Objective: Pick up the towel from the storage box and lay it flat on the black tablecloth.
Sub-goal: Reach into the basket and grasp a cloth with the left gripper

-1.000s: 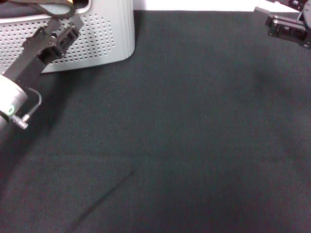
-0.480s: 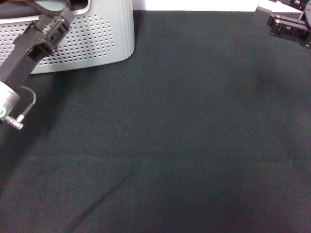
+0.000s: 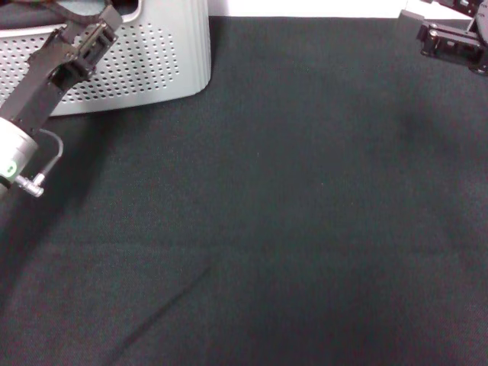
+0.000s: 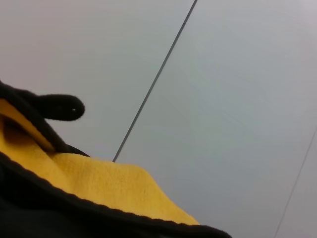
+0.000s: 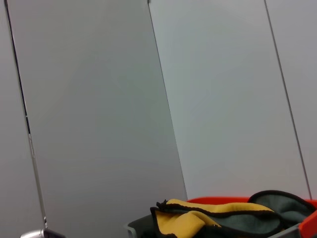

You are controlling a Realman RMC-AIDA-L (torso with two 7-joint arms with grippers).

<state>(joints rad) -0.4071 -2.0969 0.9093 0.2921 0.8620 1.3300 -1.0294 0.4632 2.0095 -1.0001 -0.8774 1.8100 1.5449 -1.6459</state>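
The black tablecloth (image 3: 290, 206) covers nearly the whole table in the head view, with a faint crease running diagonally near its front left part. The storage box (image 3: 152, 65), light grey with perforated walls, stands at the far left corner of the tablecloth, its rounded corner facing the cloth's middle. The left gripper (image 3: 91, 27) reaches over the box's front wall at its rim; whether its fingers are spread or pressed together cannot be told. The right gripper (image 3: 450, 38) hangs at the far right corner of the tablecloth, and its fingers cannot be read either. The towel (image 4: 99, 181), yellow-orange with black edging, shows crumpled close to the left wrist camera; bunched like this, its long axis and heading cannot be told.
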